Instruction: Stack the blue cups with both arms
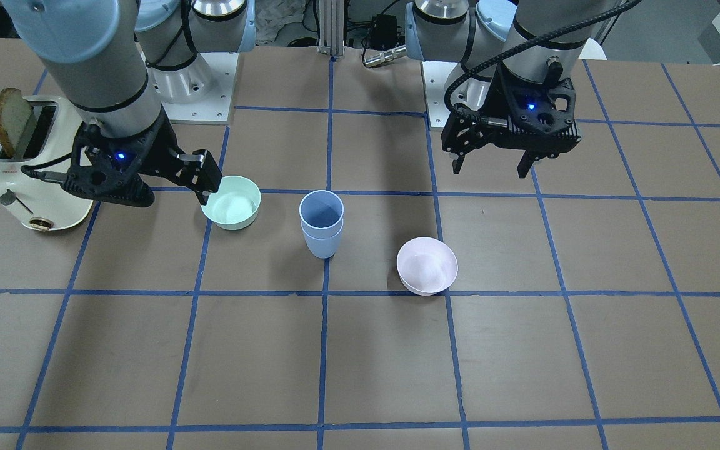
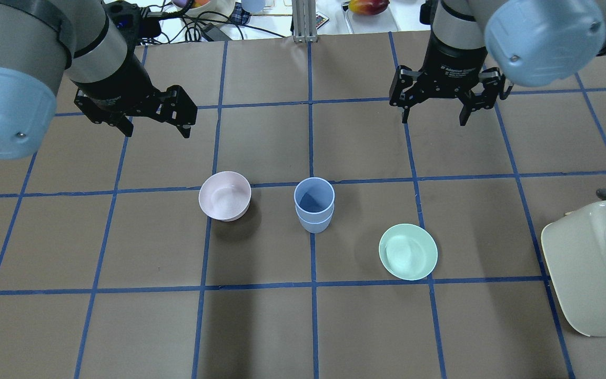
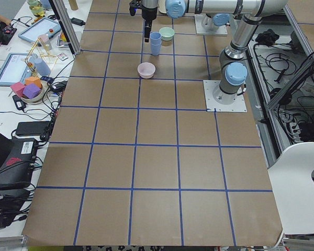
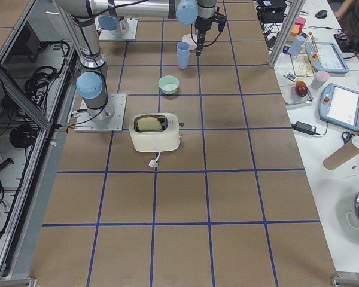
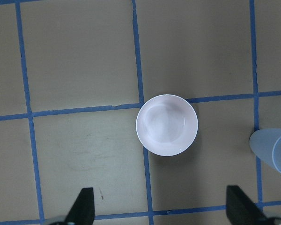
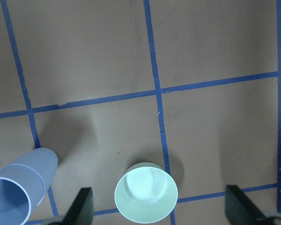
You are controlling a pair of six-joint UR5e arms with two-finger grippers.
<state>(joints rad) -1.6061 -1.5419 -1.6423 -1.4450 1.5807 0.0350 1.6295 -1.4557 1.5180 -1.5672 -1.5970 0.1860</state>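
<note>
Table: blue cups (nested), pink bowl, green bowl, toaster.

From overhead, the cups sit one inside the other at centre. A bowl stands left of them, a second bowl lower right, a toaster at the right edge. My left gripper hangs upper left, my right gripper upper right.

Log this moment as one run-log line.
blue cups: nested, upright, mid-table | left gripper: open, empty, clear of cups | right gripper: open, empty, clear of cups | stack: done
</note>
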